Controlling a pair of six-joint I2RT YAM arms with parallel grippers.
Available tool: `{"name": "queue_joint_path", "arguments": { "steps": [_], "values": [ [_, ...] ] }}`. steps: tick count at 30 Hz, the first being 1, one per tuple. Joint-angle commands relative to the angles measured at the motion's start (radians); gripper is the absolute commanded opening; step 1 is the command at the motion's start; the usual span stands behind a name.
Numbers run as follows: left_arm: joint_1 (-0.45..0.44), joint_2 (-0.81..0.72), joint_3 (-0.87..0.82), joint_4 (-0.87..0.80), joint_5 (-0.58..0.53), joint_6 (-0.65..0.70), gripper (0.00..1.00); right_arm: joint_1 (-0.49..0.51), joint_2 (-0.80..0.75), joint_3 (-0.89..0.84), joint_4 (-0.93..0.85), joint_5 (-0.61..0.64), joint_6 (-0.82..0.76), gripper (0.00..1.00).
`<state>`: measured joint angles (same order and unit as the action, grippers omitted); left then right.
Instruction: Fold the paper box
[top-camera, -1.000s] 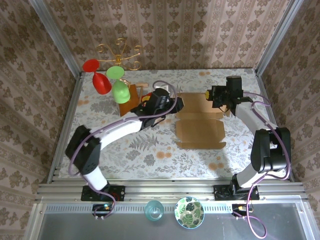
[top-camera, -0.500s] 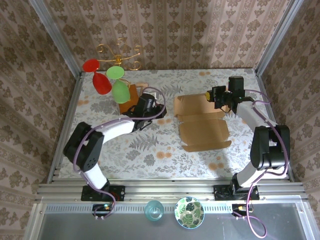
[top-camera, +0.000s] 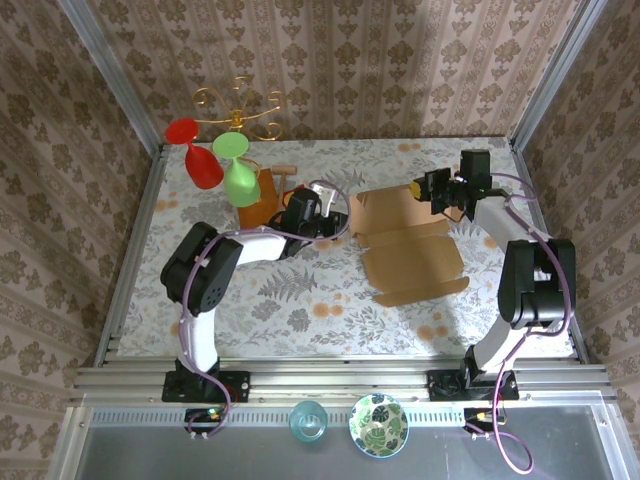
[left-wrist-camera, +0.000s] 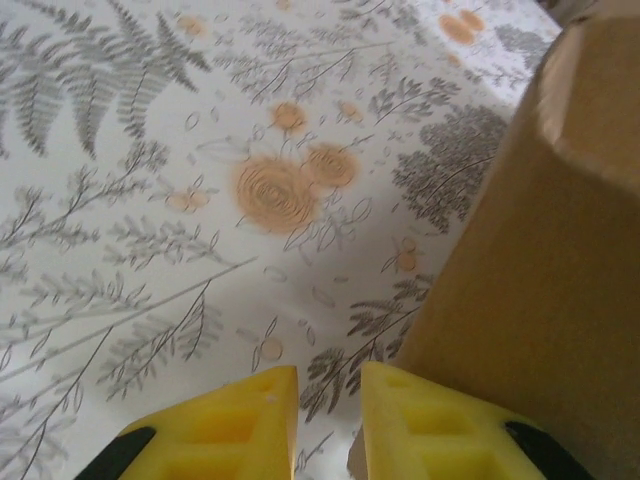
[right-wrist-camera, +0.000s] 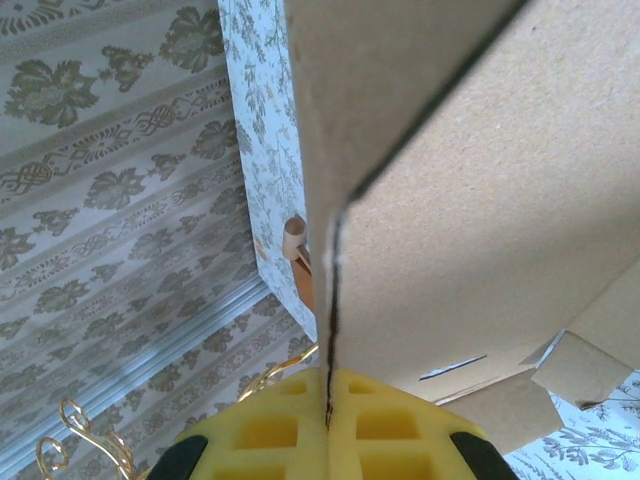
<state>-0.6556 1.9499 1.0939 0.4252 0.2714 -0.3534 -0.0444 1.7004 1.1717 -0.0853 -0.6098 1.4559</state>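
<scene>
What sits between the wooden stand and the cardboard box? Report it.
Top view: the left tool, between the brown wooden block stand and the plain brown corrugated cardboard box.

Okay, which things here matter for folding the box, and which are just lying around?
For the job: paper box, right gripper clamped on its edge, left gripper beside it.
Lying about: wooden stand with coloured glasses, teal glass, patterned bowl.

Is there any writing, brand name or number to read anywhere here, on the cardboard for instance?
None can be read. The cardboard box is plain brown with no print. The tablecloth and the wallpaper carry only flower and leaf patterns.
</scene>
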Motion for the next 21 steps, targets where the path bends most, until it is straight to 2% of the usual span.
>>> {"name": "queue_joint_path", "arguments": {
  "steps": [1,11,21],
  "values": [
    [0.005,0.024,0.027,0.049,0.065,0.074,0.27,-0.005,0.019,0.043,0.011,-0.058,-0.054,0.00],
    [-0.017,0.061,0.057,0.073,0.146,0.118,0.29,-0.018,0.036,0.030,0.038,-0.090,-0.076,0.00],
    [-0.046,0.052,0.071,0.096,0.157,0.116,0.29,-0.022,0.050,0.001,0.130,-0.102,-0.055,0.00]
  ]
}}
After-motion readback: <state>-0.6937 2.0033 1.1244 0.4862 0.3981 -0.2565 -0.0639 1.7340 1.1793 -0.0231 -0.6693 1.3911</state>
